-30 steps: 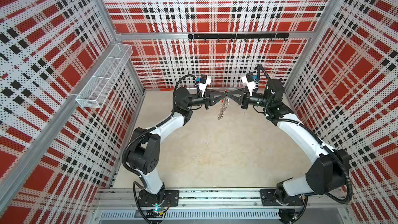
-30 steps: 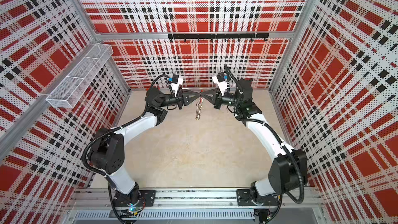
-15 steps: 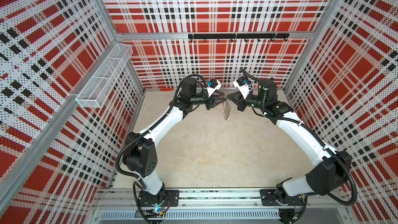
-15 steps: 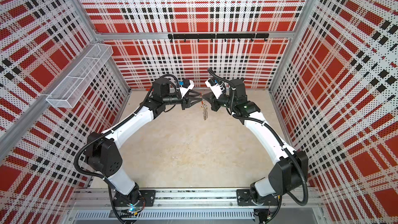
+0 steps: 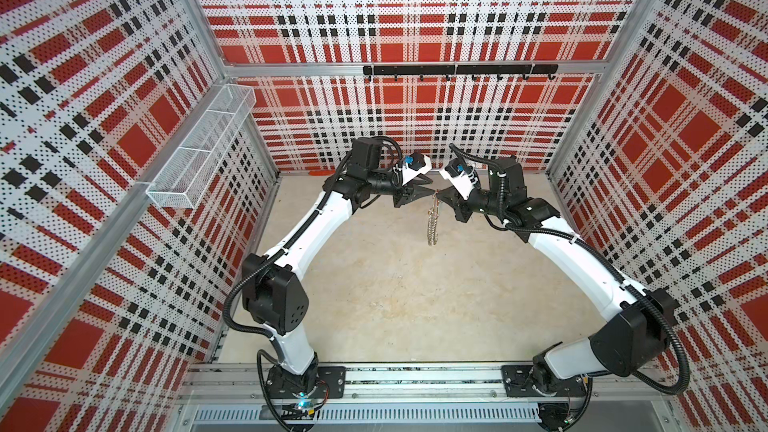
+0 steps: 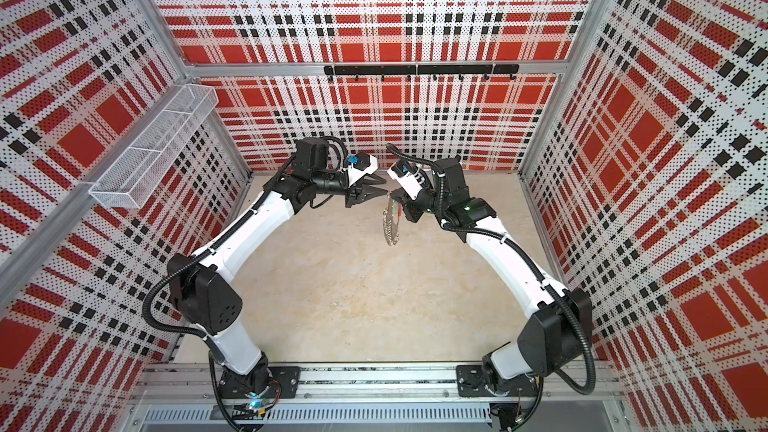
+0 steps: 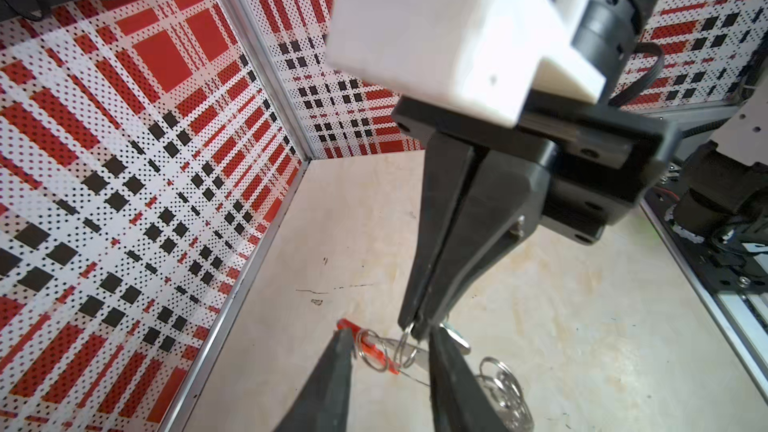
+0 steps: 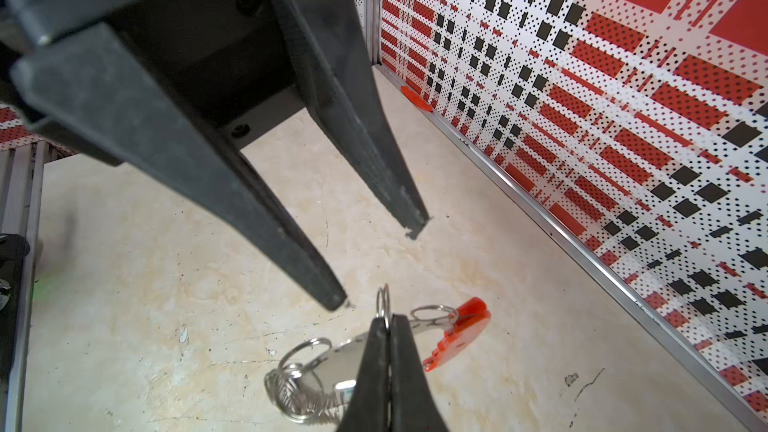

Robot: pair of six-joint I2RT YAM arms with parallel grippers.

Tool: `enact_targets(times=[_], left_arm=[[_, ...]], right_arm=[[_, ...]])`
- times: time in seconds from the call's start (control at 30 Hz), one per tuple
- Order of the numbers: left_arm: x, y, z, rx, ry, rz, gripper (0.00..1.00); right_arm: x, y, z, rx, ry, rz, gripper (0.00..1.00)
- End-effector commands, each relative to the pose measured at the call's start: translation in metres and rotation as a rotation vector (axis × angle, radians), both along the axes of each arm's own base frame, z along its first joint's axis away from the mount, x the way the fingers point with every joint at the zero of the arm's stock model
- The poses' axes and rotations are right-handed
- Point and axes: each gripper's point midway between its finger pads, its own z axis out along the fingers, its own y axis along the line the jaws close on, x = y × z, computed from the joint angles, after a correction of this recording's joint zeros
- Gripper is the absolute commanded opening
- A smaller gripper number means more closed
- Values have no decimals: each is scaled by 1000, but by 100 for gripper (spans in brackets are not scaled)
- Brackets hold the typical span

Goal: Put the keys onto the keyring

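The keyring [image 5: 433,224] hangs in the air at the back middle, a thin hoop fringed with small wire loops [image 6: 390,226]. My right gripper [image 8: 388,320] is shut on one small loop [image 8: 383,303] at its top. The hoop's red plastic section [image 8: 457,334] sits just beside that grip. My left gripper [image 7: 390,332] is open, its fingers [image 8: 336,303] spread on either side of the red section [image 7: 370,347] and touching nothing that I can see. Of the keys, only a pale oval tag [image 7: 455,336] peeks from behind my left finger.
A white wire basket [image 5: 199,155] is mounted on the left wall. A black hook rail [image 5: 457,70] runs along the back wall. A small red piece [image 8: 415,99] lies at the foot of a wall. Beige tabletop [image 5: 395,292] lies below the hanging hoop.
My left gripper has opened and let go of the keyring, which now hangs from the right gripper alone. Both wrists have rolled so their camera mounts lean in toward each other.
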Motion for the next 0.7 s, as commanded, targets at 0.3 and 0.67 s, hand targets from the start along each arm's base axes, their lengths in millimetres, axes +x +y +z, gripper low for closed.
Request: enact_targets(times=[0.3, 0.67], left_arm=[[-2, -5, -13, 23, 55, -36, 35], [-1, -7, -17, 24, 92, -52, 9]], right_arm=[[-17, 8, 28, 63, -79, 74, 0], [-20, 11, 30, 68, -79, 88, 0]])
